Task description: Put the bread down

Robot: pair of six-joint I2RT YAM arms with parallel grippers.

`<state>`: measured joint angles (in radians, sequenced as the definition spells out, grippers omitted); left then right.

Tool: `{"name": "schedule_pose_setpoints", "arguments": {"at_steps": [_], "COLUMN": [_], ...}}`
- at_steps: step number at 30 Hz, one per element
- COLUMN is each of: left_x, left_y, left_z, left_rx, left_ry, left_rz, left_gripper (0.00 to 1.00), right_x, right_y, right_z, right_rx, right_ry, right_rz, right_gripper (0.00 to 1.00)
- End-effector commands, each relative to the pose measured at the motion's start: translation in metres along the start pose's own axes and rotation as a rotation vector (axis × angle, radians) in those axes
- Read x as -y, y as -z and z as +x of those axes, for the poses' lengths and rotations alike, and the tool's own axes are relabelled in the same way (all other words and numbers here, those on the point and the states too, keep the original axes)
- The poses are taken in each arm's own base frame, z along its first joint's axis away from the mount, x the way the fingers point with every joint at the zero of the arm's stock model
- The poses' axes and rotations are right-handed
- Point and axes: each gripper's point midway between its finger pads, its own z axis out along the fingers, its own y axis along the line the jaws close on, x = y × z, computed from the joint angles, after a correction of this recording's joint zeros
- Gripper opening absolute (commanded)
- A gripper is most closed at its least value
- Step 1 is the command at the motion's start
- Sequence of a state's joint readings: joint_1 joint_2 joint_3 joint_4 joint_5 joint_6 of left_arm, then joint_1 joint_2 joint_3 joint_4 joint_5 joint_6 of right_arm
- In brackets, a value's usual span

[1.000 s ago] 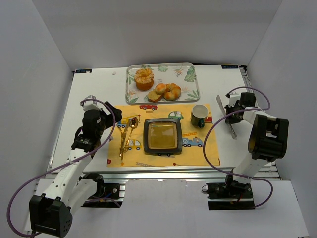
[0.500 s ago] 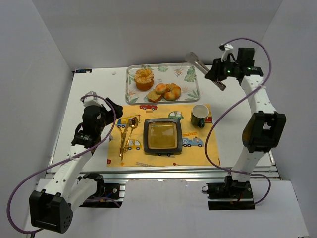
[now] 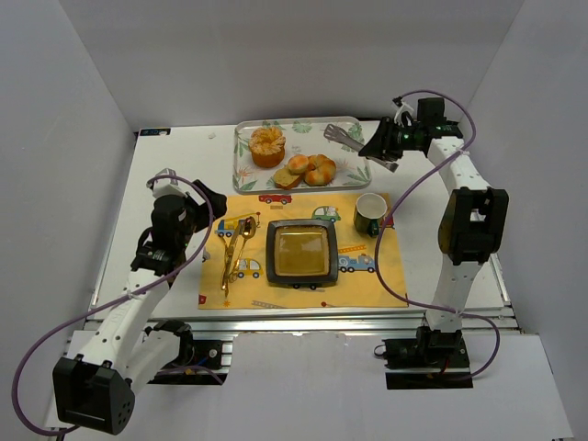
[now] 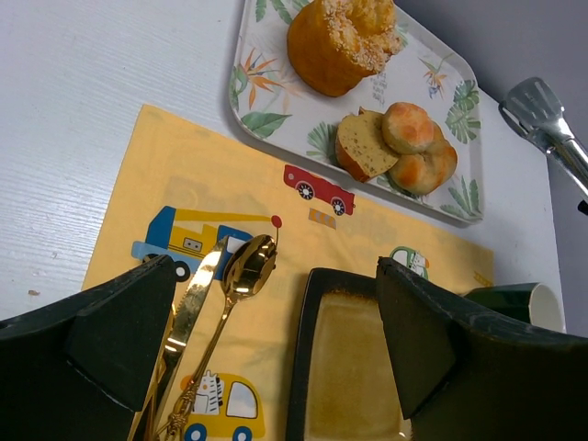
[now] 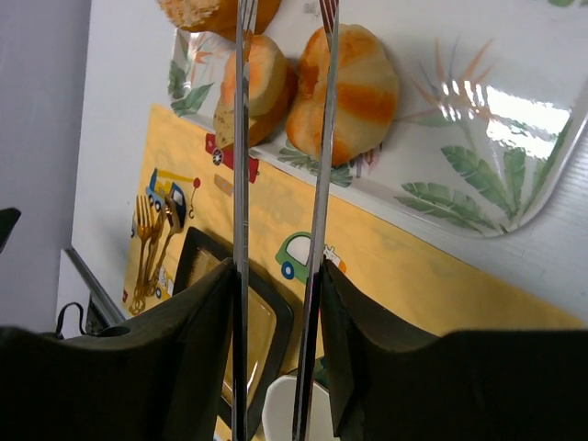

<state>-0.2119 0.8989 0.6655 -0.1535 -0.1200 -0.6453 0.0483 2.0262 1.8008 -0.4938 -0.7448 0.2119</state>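
Your right gripper [image 3: 377,145] is clamped on a pair of metal tongs [image 3: 344,138]; its two fingers [image 5: 193,331] press the tong arms from outside, and the arms stand a little apart. The tongs reach out ahead of the gripper over the right end of the leaf-print tray [image 3: 354,124].

The rolls [image 3: 313,169] lie on that tray, ahead of the gripper and just past the tong tips, toward the mat [image 3: 386,285]. There are two, small and round, glossy golden-brown with paler streaks and knotted tops, touching each other. A pale tan slice [image 3: 286,178] leans against them on the far side from the gripper. A taller frilly orange cake [image 3: 267,145] stands farther along the tray. Whether the tongs touch a roll cannot be told.

Your left gripper [image 3: 204,206] hangs with jaws wide apart and nothing between them. Gold cutlery [image 4: 216,322] lies just below it and a dark square plate [image 4: 344,367] beside it.
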Motion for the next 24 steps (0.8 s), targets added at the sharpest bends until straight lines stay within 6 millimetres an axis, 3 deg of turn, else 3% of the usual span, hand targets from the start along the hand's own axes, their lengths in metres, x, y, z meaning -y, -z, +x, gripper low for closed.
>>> {"name": "schedule_pose_setpoints", "arguments": {"at_steps": [1, 13, 24], "left_x": [0.009, 0.008, 0.002], "left_y": [0.003, -0.006, 0.0], "left_z": [-0.019, -0.014, -0.01], "left_rx": [0.046, 0.035, 0.039], "left_ry": [0.018, 0.017, 0.02], "left_rz": [0.01, 0.012, -0.001], "left_gripper": [0.98, 0.98, 0.98], "right_x": [-0.018, 0.005, 0.002], "right_y": [0.012, 0.006, -0.008], "right_z": [-0.017, 0.026, 0.047], "right_rx": [0.055, -0.056, -0.108], "right_ry": [-0.043, -0.107, -0.151], "right_rz": [0.053, 0.213, 0.204], "right_gripper": [0.46, 0.48, 0.51]}}
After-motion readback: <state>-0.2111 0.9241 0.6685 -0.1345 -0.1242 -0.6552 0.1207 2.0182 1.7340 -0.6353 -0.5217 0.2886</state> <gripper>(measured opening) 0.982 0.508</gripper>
